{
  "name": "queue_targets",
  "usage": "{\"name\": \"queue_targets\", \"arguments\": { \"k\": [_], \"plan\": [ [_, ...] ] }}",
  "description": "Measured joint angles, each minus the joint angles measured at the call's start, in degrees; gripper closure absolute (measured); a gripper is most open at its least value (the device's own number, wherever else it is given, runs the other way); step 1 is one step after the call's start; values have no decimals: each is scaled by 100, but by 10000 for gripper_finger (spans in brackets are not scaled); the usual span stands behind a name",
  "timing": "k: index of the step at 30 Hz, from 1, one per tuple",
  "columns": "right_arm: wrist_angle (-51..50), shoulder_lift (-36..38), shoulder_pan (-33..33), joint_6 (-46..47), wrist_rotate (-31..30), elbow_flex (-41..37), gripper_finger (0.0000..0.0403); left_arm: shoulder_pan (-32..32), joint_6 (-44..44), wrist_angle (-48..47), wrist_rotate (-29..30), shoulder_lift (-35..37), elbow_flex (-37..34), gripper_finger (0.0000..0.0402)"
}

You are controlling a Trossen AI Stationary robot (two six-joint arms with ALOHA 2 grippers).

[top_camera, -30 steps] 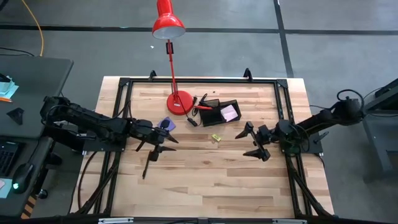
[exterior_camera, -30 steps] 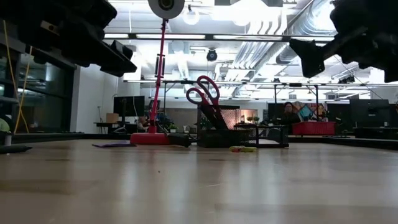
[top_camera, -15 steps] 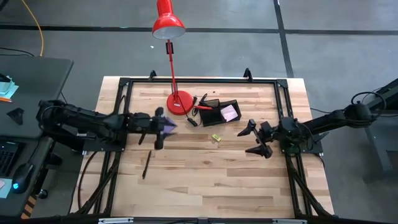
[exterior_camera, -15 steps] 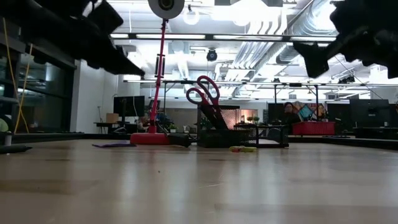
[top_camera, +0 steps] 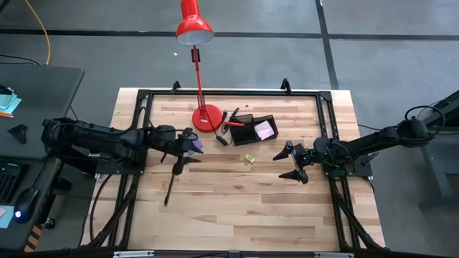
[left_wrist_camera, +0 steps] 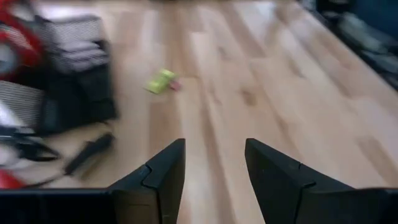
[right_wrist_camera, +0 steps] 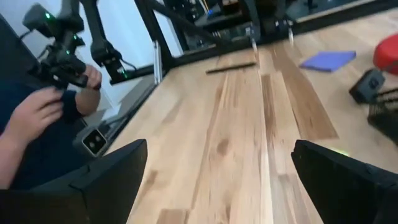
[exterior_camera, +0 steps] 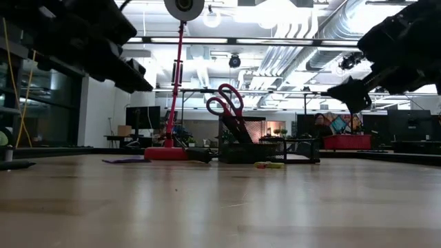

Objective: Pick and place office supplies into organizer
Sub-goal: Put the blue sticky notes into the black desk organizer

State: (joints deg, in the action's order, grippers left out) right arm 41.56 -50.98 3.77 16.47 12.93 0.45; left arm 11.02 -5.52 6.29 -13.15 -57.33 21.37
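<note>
Your small black rectangular organizer tray (top_camera: 252, 130) sits at the table's far middle, holding red-handled scissors (exterior_camera: 226, 102) upright and a pink square note pad (top_camera: 265, 130). Your left gripper (top_camera: 183, 152) hovers empty, fingers parted, with the flat purple-blue square pad (top_camera: 192, 145) at its 1 o'clock and a thin dark pen (top_camera: 169, 190) at 7 o'clock. Your right gripper (top_camera: 288, 164) waits wide open (nothing held), the tiny yellow piece (top_camera: 249, 158) at its 9 o'clock.

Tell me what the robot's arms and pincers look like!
Both arms are dark, jointed and slim, with black cables trailing down their sides. The left pincer has two blocky black fingers with stepped edges. The right pincer has wide, flat black fingers.
</note>
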Motion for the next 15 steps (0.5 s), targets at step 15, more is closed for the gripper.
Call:
{"name": "queue_targets", "arguments": {
  "k": [15],
  "plan": [
    [-972, 0, 0, 0, 2, 0, 13, 1579, -25, -298, -1270, 7, 0, 243]
  ]
}}
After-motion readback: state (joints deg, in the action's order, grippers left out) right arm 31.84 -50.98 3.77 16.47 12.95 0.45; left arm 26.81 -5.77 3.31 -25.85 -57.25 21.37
